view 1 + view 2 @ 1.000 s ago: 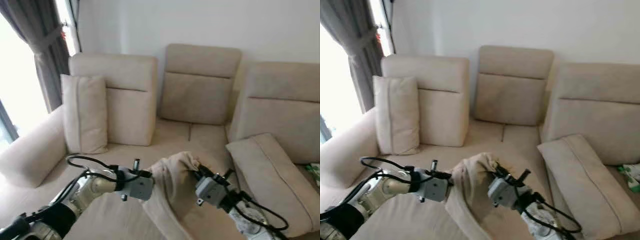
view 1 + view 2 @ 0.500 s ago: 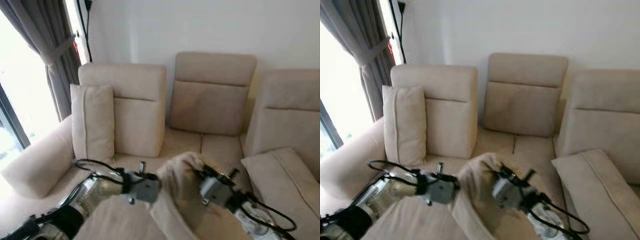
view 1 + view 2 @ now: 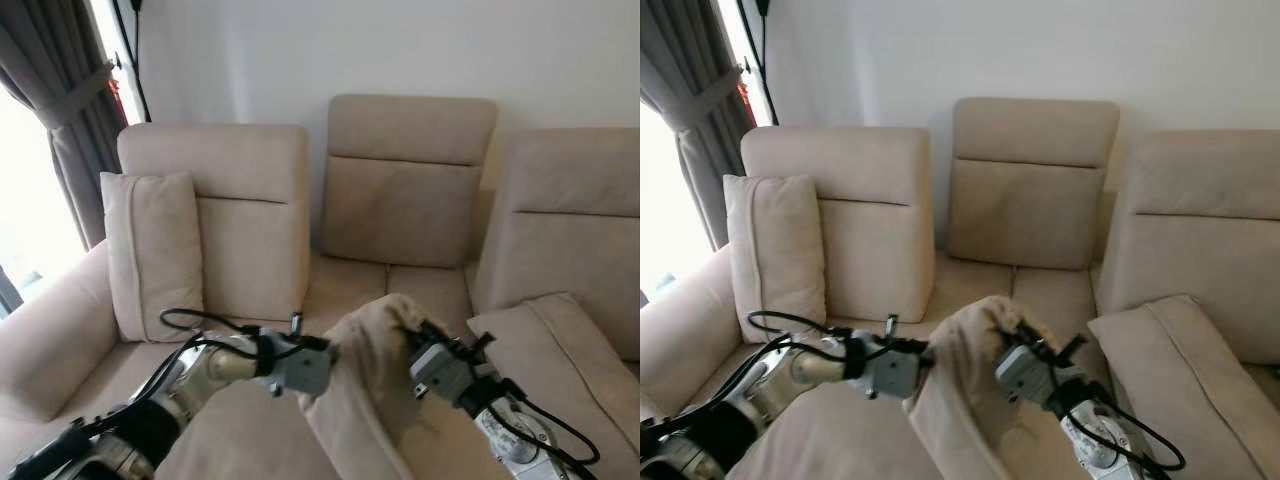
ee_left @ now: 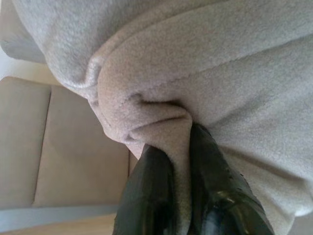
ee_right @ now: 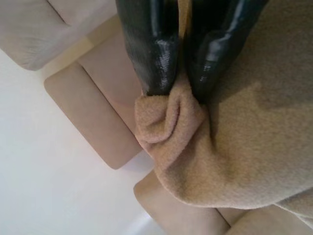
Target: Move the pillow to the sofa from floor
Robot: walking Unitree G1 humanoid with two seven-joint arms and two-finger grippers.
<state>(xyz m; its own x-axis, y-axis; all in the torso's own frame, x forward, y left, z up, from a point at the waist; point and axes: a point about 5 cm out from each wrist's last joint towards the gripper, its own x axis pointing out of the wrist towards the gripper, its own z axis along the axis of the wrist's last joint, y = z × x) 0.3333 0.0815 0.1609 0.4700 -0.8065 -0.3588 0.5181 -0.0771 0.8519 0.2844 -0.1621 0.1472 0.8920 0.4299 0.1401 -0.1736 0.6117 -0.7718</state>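
Both arms hold the pillow (image 3: 365, 385) up over the sofa (image 3: 400, 180), the left end effector (image 4: 181, 161) and right end effector (image 5: 178, 85) each pinched tight on a fold of fabric, the pillow slung between them. Its long axis hangs roughly upright. Best lowered level, both grips releasing together over the seat.

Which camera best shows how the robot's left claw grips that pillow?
The left wrist view: the left gripper has both black fingers pinching a fold of the pillow. The eye views show that gripper from afar, at the pillow's edge. The right wrist view shows the right gripper pinching another fold.
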